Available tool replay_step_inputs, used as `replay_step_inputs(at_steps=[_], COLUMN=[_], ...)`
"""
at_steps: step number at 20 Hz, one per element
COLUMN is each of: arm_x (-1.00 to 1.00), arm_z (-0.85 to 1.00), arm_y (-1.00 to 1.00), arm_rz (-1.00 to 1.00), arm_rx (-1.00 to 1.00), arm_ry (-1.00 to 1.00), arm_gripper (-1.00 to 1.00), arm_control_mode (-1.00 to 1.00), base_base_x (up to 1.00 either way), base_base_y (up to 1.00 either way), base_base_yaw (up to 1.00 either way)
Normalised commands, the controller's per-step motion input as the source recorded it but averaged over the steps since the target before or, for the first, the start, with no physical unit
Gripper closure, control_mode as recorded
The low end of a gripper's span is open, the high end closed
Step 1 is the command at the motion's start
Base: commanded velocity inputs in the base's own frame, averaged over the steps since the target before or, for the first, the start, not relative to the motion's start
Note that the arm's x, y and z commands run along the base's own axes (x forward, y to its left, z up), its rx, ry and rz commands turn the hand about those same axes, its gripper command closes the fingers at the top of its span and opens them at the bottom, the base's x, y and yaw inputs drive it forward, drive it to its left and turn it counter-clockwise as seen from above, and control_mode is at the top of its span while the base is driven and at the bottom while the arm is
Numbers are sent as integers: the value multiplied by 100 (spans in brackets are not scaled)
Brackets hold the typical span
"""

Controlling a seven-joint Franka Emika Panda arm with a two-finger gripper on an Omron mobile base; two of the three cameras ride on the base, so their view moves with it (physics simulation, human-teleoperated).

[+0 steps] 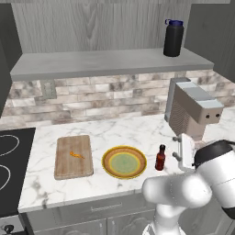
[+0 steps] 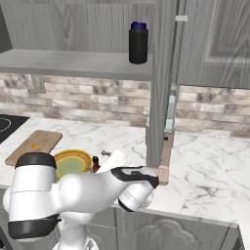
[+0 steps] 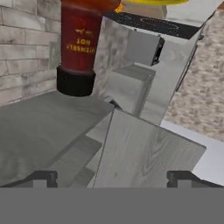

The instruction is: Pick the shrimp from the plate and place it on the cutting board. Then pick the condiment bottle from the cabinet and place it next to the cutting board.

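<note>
**Desk:** What room is there along the worktop's edges?

**Photographer:** The cutting board (image 1: 73, 156) lies near the stove side of the white marble worktop (image 1: 114, 128), with bare marble behind it up to the brick backsplash. The plate (image 1: 124, 161) sits just right of the board, close to the front edge. The condiment bottle (image 1: 160, 157) stands upright just right of the plate, apart from it. Behind and to the right of the bottle, a tan and grey appliance (image 1: 193, 109) stands with bare marble to its right.

**Desk:** And the claw?

**Photographer:** The gripper (image 3: 112, 178) has its two dark tips spread wide, with nothing between them. The red bottle hangs inverted at the top of the hand view, well off the tips.

**Desk:** Counts?

**Photographer:** One shrimp (image 1: 76, 154), lying on the board. One board, one plate, one red bottle. One black bottle with a blue lid (image 1: 173, 38), alone at the right end of the cabinet (image 1: 101, 62) shelf.
</note>
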Motion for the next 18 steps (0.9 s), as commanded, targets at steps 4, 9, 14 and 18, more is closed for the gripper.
replay_step_inputs(at_steps=[4,9,14,18], arm_x=[-2,-4,-20,-31], arm_z=[100,95,60,35], arm_y=[0,0,0,4], arm_rz=[0,0,0,0], arm_rx=[-6,-21,-42,-49], arm_ry=[0,-7,-20,-43], arm_gripper=[-100,-100,-100,-100], arm_control_mode=[-100,-100,-100,-100], base_base_x=[0,0,0,0], base_base_y=[0,0,0,0], base_base_yaw=[0,0,0,0])
